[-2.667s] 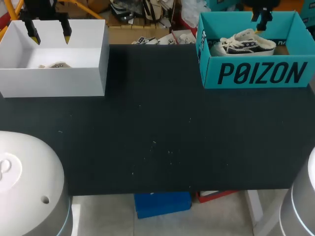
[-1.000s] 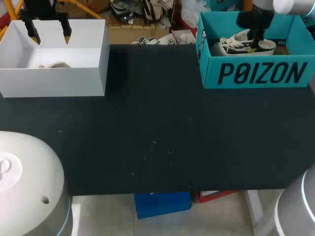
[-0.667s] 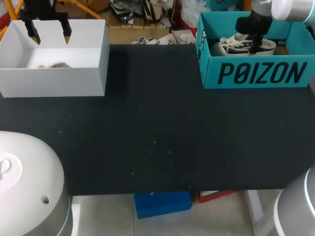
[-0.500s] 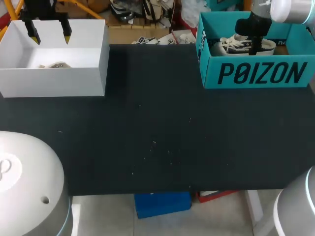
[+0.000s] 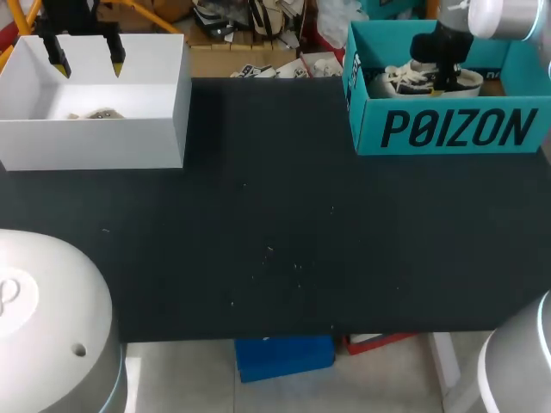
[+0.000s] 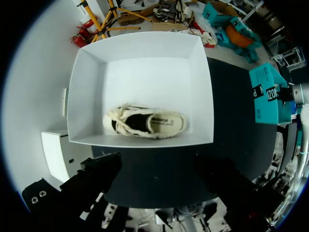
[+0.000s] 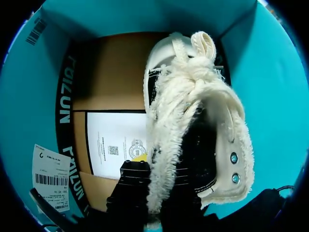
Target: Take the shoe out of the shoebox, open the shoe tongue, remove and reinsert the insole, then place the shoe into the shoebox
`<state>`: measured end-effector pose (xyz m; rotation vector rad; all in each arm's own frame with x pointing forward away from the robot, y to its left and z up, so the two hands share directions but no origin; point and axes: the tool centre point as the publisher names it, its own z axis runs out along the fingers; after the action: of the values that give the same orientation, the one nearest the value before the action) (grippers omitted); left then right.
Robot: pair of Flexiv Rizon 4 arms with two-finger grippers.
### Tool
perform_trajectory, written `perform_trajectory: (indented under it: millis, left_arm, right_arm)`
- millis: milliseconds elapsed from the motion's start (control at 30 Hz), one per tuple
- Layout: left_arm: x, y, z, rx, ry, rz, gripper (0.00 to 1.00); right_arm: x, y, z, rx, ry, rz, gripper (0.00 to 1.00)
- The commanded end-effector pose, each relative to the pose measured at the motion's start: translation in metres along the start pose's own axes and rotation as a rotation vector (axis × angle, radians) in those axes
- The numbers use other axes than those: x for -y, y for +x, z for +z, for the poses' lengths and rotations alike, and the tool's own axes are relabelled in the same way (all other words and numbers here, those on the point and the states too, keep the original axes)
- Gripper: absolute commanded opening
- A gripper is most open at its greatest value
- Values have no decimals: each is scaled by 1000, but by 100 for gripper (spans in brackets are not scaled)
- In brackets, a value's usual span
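Black tabletop [image 5: 275, 241], two boxes at far edge: white box [image 5: 95, 138] on left, teal shoebox [image 5: 448, 120] on right, well apart.

Right side – shoe [image 7: 203, 125] inside shoebox, lying on brown cardboard floor, fleecy cream collar and black lining facing wrist camera, toe and lace loop at far end. Paper sheet [image 7: 118, 142] flat on box floor just beside shoe. Right claw [image 7: 157, 169] down inside shoebox, pinched narrow on fleecy collar edge: one finger outside shoe wall, other inside opening, both pressed against it. From head view, same claw [image 5: 443, 79] low over shoe [image 5: 405, 82], arm entering from right corner.

Left side – left claw [image 5: 87, 62] hanging above back wall of white box, yellow tips wide apart, nothing held. Second shoe [image 6: 147, 124] upright on white box floor, near front wall, well below claw.
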<state>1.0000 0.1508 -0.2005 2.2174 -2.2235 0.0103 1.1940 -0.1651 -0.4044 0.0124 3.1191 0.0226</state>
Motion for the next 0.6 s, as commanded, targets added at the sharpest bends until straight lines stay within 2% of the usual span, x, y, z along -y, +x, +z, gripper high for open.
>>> perform_trajectory:
  millis: [33,267,600]
  left_arm:
    - [0,0,0,2,-2,-1,100]
    - [0,0,0,2,-2,-1,100]
    - [0,0,0,2,-2,-1,100]
  right_arm:
    - [2,-3,-13,-3,10,3,0]
    - [7,4,-40,26,31,22,0]
    - [13,20,-95,89,86,62,0]
